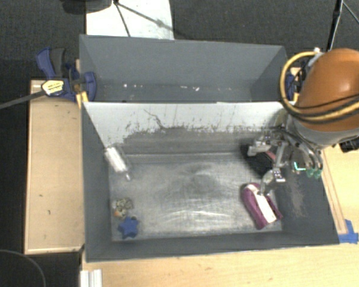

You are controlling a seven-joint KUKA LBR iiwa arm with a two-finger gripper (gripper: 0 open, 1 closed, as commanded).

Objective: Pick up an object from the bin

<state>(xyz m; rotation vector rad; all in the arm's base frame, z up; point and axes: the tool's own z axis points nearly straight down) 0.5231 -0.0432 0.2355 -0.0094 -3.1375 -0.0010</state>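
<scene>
My gripper (274, 173) hangs at the right end of the bin, below the arm's orange cover. Its lower tip is right at the top end of a magenta and white oblong thing (258, 205), which lies slanted on the bin floor near the front right corner. Whether the tip touches it I cannot tell. A small black thing (257, 150) sits just left of the gripper by the back wall; I cannot tell whether it is loose or part of the gripper.
On the left side of the bin lie a whitish translucent tube (115, 159), a small mottled grey lump (122, 205) and a blue piece (128, 226) near the front left corner. The bin's walls slope inward.
</scene>
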